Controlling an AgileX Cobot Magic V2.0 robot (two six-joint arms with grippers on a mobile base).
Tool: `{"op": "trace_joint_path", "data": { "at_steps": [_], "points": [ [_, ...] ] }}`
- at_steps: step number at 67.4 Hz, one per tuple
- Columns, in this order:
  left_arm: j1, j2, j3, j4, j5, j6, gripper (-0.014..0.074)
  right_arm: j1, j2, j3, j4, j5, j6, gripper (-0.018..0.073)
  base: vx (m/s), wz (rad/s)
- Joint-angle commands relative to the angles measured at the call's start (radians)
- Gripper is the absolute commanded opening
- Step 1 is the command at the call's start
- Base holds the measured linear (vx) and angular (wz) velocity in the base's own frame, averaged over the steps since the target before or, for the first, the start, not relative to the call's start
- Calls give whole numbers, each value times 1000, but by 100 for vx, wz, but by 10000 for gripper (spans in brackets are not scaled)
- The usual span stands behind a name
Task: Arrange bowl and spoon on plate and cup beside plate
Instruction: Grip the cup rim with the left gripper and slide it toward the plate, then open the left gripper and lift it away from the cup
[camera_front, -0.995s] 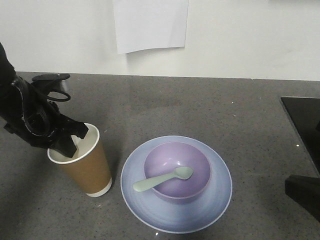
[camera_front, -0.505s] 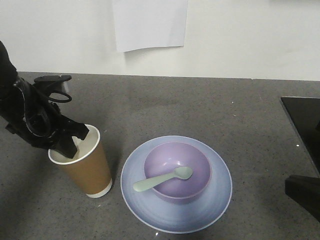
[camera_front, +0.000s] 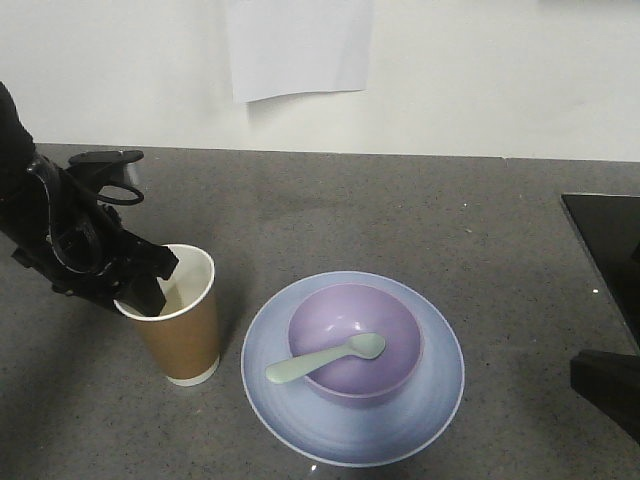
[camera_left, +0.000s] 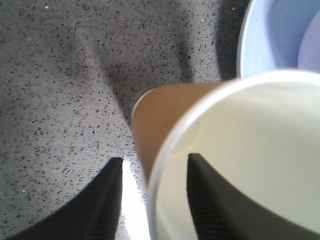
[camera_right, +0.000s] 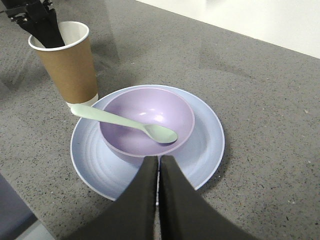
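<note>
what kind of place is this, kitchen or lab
Probably a kitchen-style counter set up for robot tests. A dark speckled stone-like countertop meets a plain white wall with a sheet of paper stuck on it; a black glossy panel, maybe a cooktop, sits at the edge.

This looks like a kitchen-style test setup rather than a lived-in home. A dark grey speckled stone-look countertop (camera_front: 400, 210) runs up to a plain white wall (camera_front: 500, 70), where a blank white sheet of paper (camera_front: 300, 45) is stuck. A glossy black panel (camera_front: 610, 250), possibly a cooktop, sits at the counter's right edge.
</note>
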Motion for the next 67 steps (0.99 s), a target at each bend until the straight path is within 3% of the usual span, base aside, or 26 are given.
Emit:
{"op": "trace_joint_path", "data": {
  "at_steps": [1,11,46,58,67],
  "points": [
    [-4,-36,-24,-53,8,-1,355,0,4,-23,14,-70,-2,-4,0,0],
    [-4,-36,-24,-90,8,0,378,0,4,-23,14,-70,-2,-4,0,0],
    [-4,-47,-137,-86,8,-27,379,0,4,-23,14,-74,-2,-4,0,0],
    [-4,-88,-156,-61,8,-27,379,0,4,-23,12,-75,-2,-4,0,0],
    [-4,-130,-155,25,8,-45,379,0,4,-23,12,-90,-2,-4,0,0]
  ]
}}
